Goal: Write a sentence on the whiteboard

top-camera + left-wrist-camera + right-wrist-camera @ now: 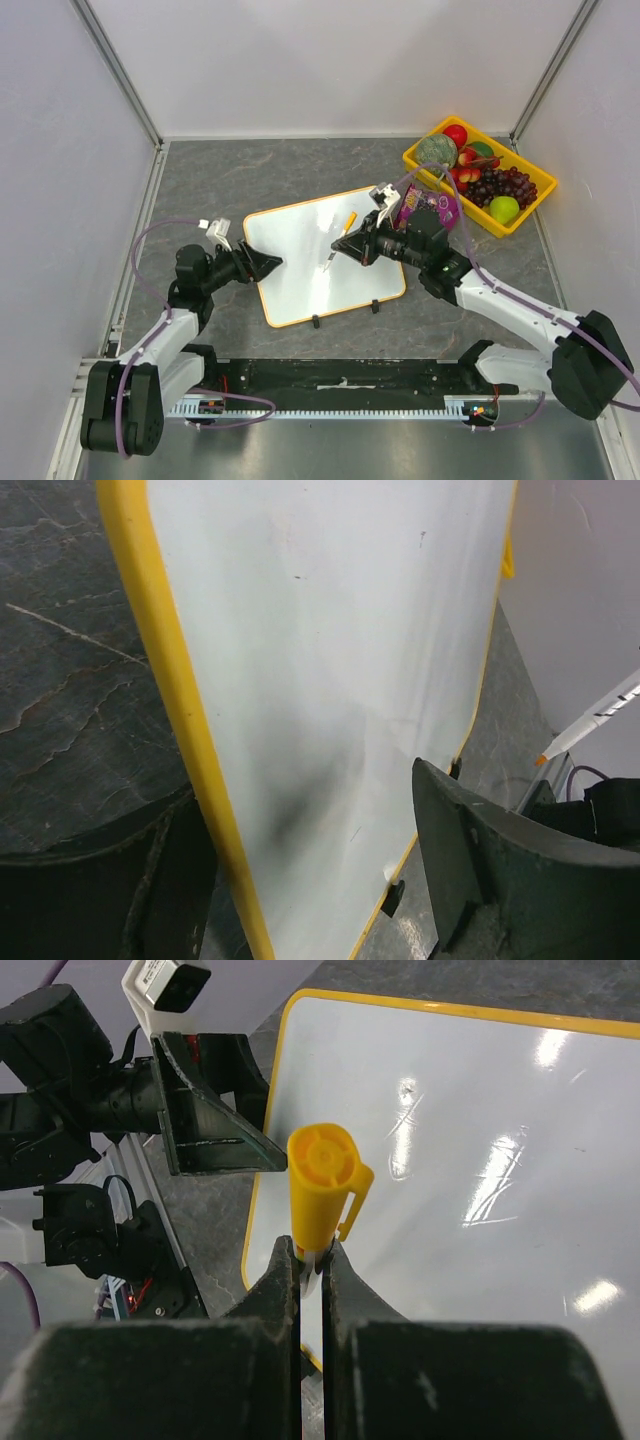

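One marker (pixel 322 1175) over whiteboard (pixel 300 265), fruit tray (pixel 527 210) (overhead only)

A robotics lab cell: white panel walls (pixel 330 60), aluminium framing (pixel 118 72).

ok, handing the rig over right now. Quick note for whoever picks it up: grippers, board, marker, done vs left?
Left gripper: open, one finger on each side of the whiteboard's left edge. Can't tell if it presses on the board.
Right gripper: shut on the marker. Cap is on the back end; the bare tip is over the board's middle, contact unclear.
Whiteboard: flat on the table between the arms, clips on the near edge.
Done: marker in hand and uncapped.
Left: the whole sentence. The board is blank, no strokes visible.
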Controlling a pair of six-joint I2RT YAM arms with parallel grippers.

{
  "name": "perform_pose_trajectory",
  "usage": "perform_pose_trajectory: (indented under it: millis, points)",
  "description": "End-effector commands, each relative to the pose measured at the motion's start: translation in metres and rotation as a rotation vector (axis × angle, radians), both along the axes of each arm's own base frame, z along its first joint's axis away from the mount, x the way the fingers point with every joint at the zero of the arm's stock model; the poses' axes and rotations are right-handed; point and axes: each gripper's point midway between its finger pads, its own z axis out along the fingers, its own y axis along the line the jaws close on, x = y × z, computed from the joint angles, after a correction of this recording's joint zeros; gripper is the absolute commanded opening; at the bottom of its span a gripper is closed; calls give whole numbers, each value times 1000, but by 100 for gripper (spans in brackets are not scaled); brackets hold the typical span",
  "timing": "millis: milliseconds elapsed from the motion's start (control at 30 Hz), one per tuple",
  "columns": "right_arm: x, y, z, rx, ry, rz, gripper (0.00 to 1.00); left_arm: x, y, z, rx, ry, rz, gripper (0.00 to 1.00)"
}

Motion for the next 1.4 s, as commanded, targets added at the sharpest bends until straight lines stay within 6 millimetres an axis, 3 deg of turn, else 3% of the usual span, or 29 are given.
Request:
perform_pose_trajectory:
  millis: [0, 333, 367, 467, 533, 633, 767, 900, 1000, 1133, 1367]
  points:
    - [14, 20, 41, 82, -133, 3, 0, -6, -9, 20, -39, -115, -79, 76]
    - [26, 57, 46, 90, -177, 32, 0, -21, -9, 10, -25, -112, -104, 53]
    - [26, 59, 46, 88, -178, 34, 0, -20, -9, 11, -23, -112, -99, 56]
    - [27, 62, 45, 83, -175, 34, 0, -17, -3, 9, -5, -93, -46, 79]
    - [25, 63, 45, 79, -168, 34, 0, -15, 4, 8, 12, -86, 5, 85]
    - [22, 60, 46, 69, -169, 29, 0, -14, 17, 13, 39, -87, 101, 87]
    - [17, 54, 54, 73, -169, 19, 0, -18, 43, 37, 79, -104, 276, 87]
    - [12, 48, 59, 84, -143, 3, 0, -26, 53, 84, 57, -207, 344, 85]
    - [8, 46, 63, 101, -126, 5, 0, -34, 39, 114, 21, -277, 261, 85]
    - [-1, 44, 72, 140, -121, 21, 0, -46, 3, 147, -70, -368, 18, 84]
    - [-14, 41, 81, 173, -106, 56, 0, -68, -51, 173, -106, -472, -283, 86]
